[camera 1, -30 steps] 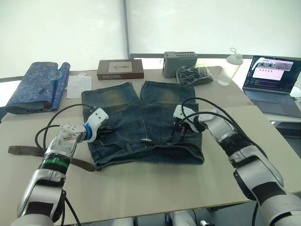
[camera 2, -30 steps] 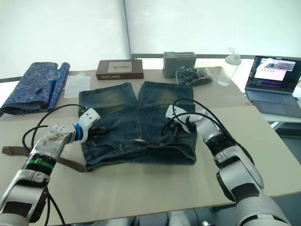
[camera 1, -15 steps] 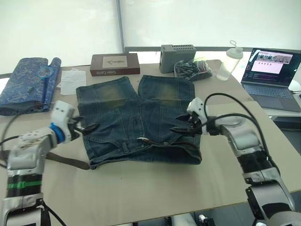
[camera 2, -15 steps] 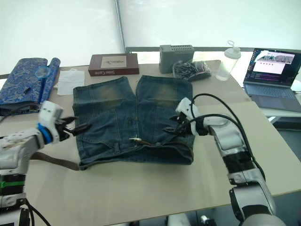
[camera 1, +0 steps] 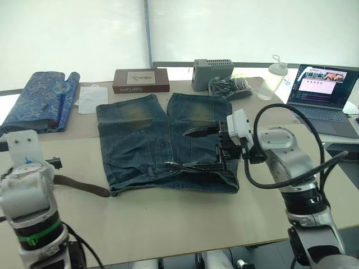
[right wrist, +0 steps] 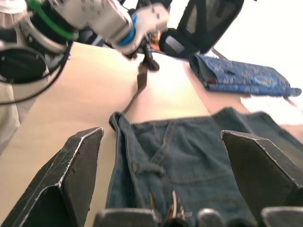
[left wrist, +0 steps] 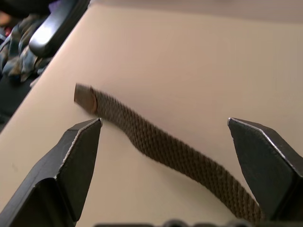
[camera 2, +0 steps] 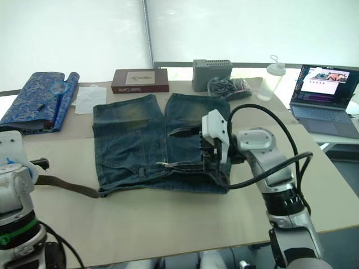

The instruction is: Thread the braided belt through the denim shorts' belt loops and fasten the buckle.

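**Operator:** Where do I stand with the belt?

**Spotter:** Start with what's closest to you. Your left gripper (left wrist: 163, 142) hangs over the bare table (camera 1: 185, 218) with its fingers spread wide and nothing between them. The free tail of the braided belt (left wrist: 161, 146) lies flat on the table right under that gap — you can see its capped tip in the left wrist view. From there the strap runs along the table toward the left corner of the denim shorts (camera 1: 146, 145), meeting the waistband edge that faces you.

**Operator:** And the right side?

**Spotter:** Your right gripper (camera 1: 193, 148) is lifted above the shorts near the fly, fingers wide apart, holding nothing. Just below it the buckle (camera 2: 164, 164) glints at the waistband, with a run of strap beside it. I can't pick out the individual belt loops or say how many the strap passes through.

**Operator:** So which step am I on?

**Spotter:** My read is that you're partway through threading, between grasps — one end at the fly, the tail loose on your left. The next move calls for lowering your left gripper and closing on the tail close to its tip, then working it toward the waistband. The strap lies flat, so bring one finger down each side of it before you close.

**Operator:** Anything farther back to mind?

**Spotter:** Well beyond the shorts sit a blue patterned fabric roll (camera 1: 39, 101), a brown box (camera 1: 141, 80), a grey device (camera 1: 213, 74), a bottle (camera 1: 273, 78) and a laptop (camera 1: 325, 92) — all well clear of your work.
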Controlling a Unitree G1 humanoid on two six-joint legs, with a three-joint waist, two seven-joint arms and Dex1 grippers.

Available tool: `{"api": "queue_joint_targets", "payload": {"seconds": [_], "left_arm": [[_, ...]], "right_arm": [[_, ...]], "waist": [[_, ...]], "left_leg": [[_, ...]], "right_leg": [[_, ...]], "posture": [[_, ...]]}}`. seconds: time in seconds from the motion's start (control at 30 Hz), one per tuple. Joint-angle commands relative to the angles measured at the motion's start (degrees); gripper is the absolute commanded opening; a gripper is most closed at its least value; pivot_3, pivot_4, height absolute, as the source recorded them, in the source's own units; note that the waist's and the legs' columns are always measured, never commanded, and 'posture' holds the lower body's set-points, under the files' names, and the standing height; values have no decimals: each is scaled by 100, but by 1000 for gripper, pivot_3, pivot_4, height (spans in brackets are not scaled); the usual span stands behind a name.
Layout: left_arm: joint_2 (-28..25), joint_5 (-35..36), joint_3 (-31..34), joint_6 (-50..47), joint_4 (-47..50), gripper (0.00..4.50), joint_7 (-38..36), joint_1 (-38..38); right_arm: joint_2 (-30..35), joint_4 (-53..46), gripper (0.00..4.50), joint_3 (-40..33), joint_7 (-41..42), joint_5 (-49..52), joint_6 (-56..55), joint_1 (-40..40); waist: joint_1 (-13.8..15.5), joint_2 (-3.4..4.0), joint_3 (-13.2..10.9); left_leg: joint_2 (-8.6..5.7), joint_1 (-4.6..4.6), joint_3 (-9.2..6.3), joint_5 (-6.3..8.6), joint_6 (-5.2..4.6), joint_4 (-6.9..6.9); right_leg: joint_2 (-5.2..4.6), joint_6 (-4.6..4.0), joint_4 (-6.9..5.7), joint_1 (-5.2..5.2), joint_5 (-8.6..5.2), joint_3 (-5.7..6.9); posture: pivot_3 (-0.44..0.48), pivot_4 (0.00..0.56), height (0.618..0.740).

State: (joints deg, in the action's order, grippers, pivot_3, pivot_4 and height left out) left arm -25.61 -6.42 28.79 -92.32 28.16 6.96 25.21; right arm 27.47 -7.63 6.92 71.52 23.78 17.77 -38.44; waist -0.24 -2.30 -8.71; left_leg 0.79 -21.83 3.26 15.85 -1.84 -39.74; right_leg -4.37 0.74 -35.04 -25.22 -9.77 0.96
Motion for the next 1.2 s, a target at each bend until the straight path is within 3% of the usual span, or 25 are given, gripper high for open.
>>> {"api": "queue_joint_targets", "payload": {"seconds": [0.03, 0.4, 0.57, 0.67, 0.9, 0.93, 1.1, 1.2], "left_arm": [[42, -323, 184, 16, -126, 4500, 226, 166], [306, -535, 1000, 2153, -2461, 4500, 1218, 778], [63, -229, 1304, 3304, -3938, 4500, 1348, 914], [2, -100, 1566, 3436, -4244, 3654, 1524, 915], [215, 82, 1848, 2992, -3542, 285, 1649, 587], [280, 90, 1855, 2853, -3269, 70, 1625, 504], [326, 295, 1515, 2763, -2218, 70, 1067, -34], [-162, 990, 732, 3324, -1147, 70, -597, -905]], "right_arm": [[-30, 48, 4417, 68, 36, -11, -236, -112], [-86, 44, 4417, 191, -11, 50, -177, -113], [-96, 103, 4417, 198, -22, 9, -269, -57], [-54, 95, 4468, 201, -22, -8, -302, -2], [32, 44, 4468, 184, -67, 8, -280, 107], [41, 39, 4468, 187, -75, 15, -270, 118], [56, 51, 4468, 182, -133, 19, -231, 130], [106, 44, 4468, 156, -254, 2, -103, 146]], "waist": [[0, -1, 0], [22, -2, 1], [21, -4, 2], [9, -5, 3], [-51, -5, 3], [-54, -5, 3], [-49, -5, 4], [-50, -6, 4]], "left_leg": [[0, -6, 0, 1, 1, 1], [2, -25, -1, 2, 6, 0], [-3, -41, 0, 2, 7, 1], [-6, -59, 2, -1, 12, 2], [-5, -60, 5, -1, 13, 5], [-5, -60, 5, -1, 14, 5], [-5, -62, 5, -1, 14, 5], [-5, -63, 5, 1, 17, 5]], "right_leg": [[-1, -1, 1, -5, 1, 0], [-24, -14, 2, -28, 10, 2], [-67, -14, -3, -53, 12, 11], [-76, -15, -14, -84, 13, 6], [-78, -16, -15, -86, 15, 7], [-78, -16, -15, -86, 15, 7], [-77, -16, -15, -87, 15, 7], [-78, -17, -14, -87, 15, 7]], "posture": [[0, 150, 740], [0, 150, 740], [0, 150, 740], [0, 150, 740], [0, 150, 740], [0, 150, 740], [0, 150, 740], [0, 150, 740]]}}
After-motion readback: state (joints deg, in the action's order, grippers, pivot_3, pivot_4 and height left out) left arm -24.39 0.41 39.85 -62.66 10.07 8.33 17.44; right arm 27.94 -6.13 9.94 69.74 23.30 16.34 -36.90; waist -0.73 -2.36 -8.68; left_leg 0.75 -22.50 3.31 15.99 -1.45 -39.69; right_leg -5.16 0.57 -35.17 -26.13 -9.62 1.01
